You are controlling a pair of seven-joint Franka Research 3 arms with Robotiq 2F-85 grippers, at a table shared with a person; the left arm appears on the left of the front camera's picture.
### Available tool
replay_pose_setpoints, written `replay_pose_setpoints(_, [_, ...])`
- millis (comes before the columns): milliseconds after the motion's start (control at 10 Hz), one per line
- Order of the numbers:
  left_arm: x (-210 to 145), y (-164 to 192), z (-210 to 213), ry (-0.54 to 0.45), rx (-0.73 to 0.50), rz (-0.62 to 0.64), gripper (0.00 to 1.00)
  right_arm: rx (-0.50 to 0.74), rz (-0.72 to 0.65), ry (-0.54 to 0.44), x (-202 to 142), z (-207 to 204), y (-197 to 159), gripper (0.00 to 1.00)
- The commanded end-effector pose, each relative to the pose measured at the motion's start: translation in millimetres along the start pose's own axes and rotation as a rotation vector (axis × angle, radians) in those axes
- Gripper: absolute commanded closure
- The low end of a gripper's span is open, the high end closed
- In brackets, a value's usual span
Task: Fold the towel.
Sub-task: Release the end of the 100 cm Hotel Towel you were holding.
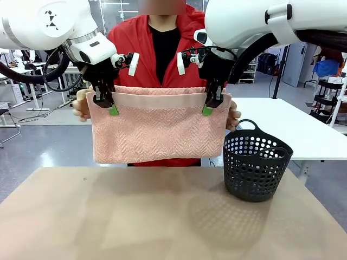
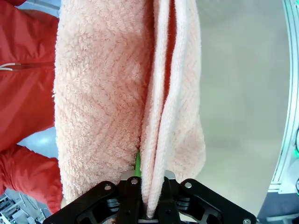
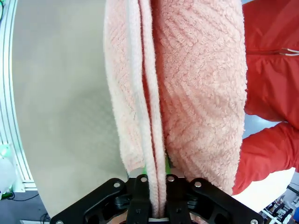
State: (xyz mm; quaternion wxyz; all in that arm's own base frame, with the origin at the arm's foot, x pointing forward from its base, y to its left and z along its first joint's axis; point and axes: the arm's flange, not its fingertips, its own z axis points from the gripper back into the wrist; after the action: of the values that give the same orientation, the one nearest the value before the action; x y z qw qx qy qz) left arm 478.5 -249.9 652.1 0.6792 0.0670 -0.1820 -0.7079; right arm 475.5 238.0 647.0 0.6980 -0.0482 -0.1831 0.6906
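Observation:
The salmon-pink towel [image 1: 157, 130] hangs doubled over above the table, its plain band running along the top. My left gripper [image 1: 112, 108] is shut on its upper left corner, and my right gripper [image 1: 208, 108] is shut on its upper right corner. The person's hands [image 1: 81, 105] hold the towel's back layer at both sides. From the left wrist, the towel [image 2: 117, 107] drops away in layers from between the fingers. From the right wrist, the towel [image 3: 187, 93] hangs the same way, pinched between the fingers.
A black perforated basket [image 1: 255, 165] with handles stands on the tan table [image 1: 135, 216] at the right. The person in a red jacket [image 1: 143, 43] stands at the far side. A white table [image 1: 293, 127] lies behind on the right.

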Motion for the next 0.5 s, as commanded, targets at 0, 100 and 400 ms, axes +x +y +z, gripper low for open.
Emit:
replay_pose_setpoints(0, [-1.6,1.1,1.9,0.000,0.005,0.003,0.98,-0.004,-0.001,0.002,-1.5,1.0,-0.7,1.00])
replay_pose_setpoints(100, [-1.6,1.1,1.9,0.000,0.005,0.003,0.98,-0.004,-0.001,0.002,-1.5,1.0,-0.7,1.00])
replay_pose_setpoints(400, [-1.6,1.1,1.9,0.000,0.005,0.003,0.98,-0.004,-0.001,0.002,-1.5,1.0,-0.7,1.00])
